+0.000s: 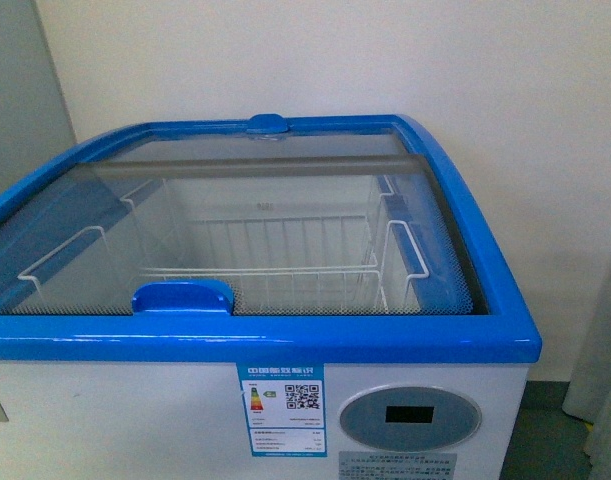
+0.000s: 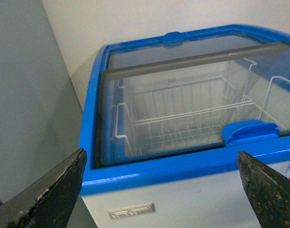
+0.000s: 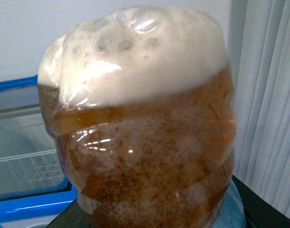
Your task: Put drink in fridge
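The fridge [image 1: 285, 345] is a white chest freezer with a blue rim and a grey oval display panel [image 1: 409, 417]. Its sliding glass lid [image 1: 235, 240] covers the top, with a blue handle [image 1: 183, 296] at the near edge and white wire baskets [image 1: 285, 255] beneath. No arm shows in the front view. My left gripper [image 2: 161, 190] is open and empty, just off the fridge's front left corner [image 2: 95, 183]. My right gripper is shut on the drink [image 3: 140, 142], a bottle of brown foamy liquid filling the right wrist view; its fingers and label are hidden.
A plain grey cabinet [image 1: 20, 100] stands left of the fridge and also shows in the left wrist view [image 2: 26, 104]. A white wall [image 1: 335, 60] is behind. Light curtains [image 3: 268, 104] hang at the right, and show in the front view [image 1: 600, 370].
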